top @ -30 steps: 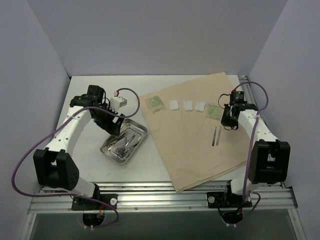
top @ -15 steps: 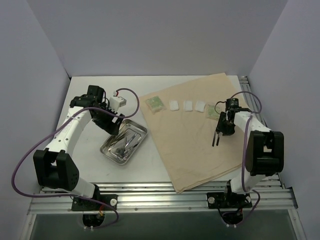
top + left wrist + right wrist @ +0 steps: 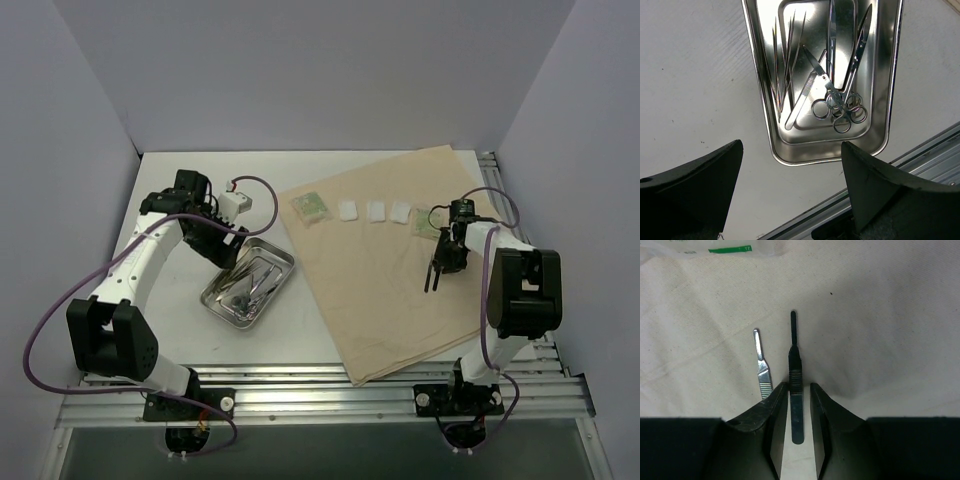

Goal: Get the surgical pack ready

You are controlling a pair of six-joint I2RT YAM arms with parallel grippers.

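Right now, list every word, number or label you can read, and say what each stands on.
No text is readable.
Green label strip at the right wrist view's top edge: white characters, too blurred.
Two green packets on the tan cloth sheet: print too small.
Shiny rectangular steel tray: no markings visible.

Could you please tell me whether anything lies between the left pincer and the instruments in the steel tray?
Nothing visible does. The left pincer hangs open above the shiny rectangular steel tray, whose small metal scissors and thin tweezers lie uncovered.
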